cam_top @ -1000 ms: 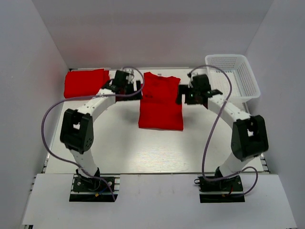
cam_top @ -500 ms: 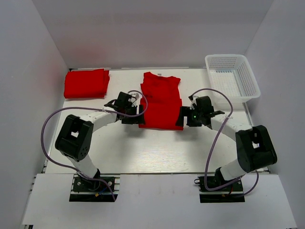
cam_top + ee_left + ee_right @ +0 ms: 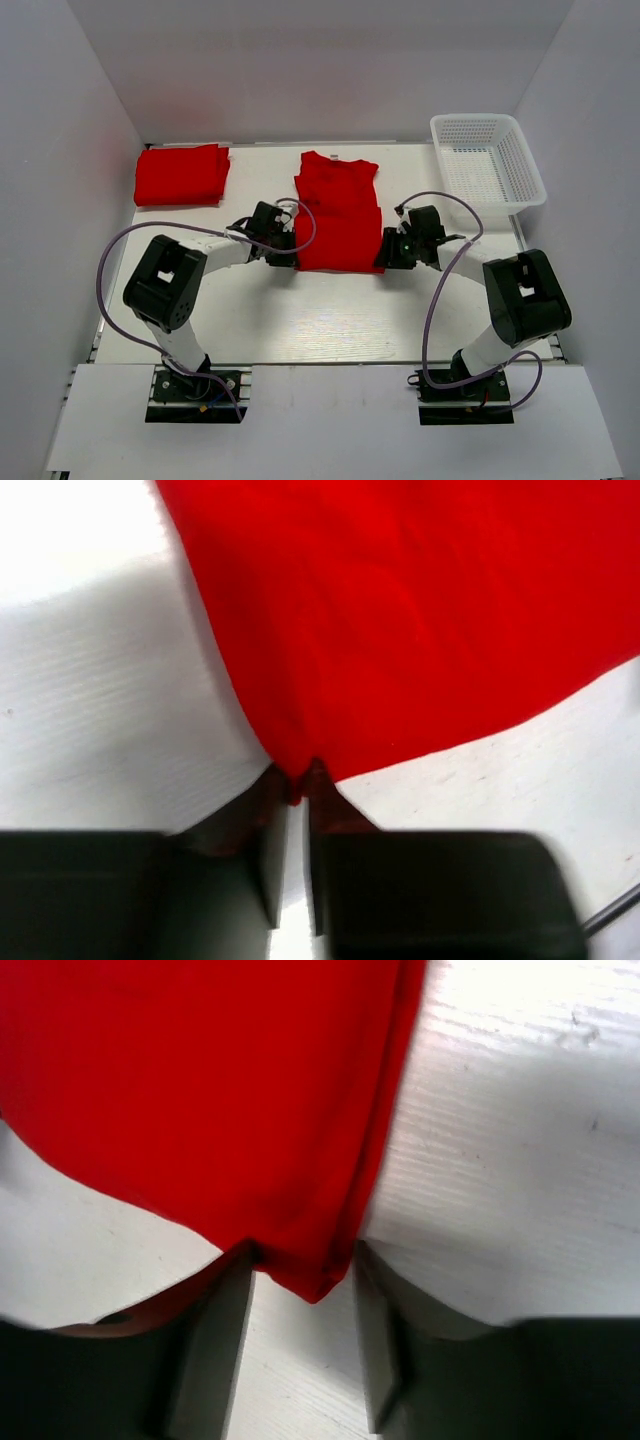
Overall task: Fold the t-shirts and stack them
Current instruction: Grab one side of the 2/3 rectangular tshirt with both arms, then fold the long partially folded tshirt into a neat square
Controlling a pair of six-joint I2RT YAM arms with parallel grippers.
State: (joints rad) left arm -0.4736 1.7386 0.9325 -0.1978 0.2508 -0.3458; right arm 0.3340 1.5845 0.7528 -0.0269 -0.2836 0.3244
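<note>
Pinching t-shirt (image 3: 338, 215) corner, left fingers (image 3: 272, 860); right fingers (image 3: 215, 1340) straddling; basket (image 3: 490, 165) apart

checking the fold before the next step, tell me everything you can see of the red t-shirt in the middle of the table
The middle t-shirt is plain bright red soft cloth, no print. It lies flat on the white table as a long rectangle, sleeves tucked in, collar at the far end. The left gripper pinches its near left corner; the right gripper straddles the near right corner, jaws apart.
</note>
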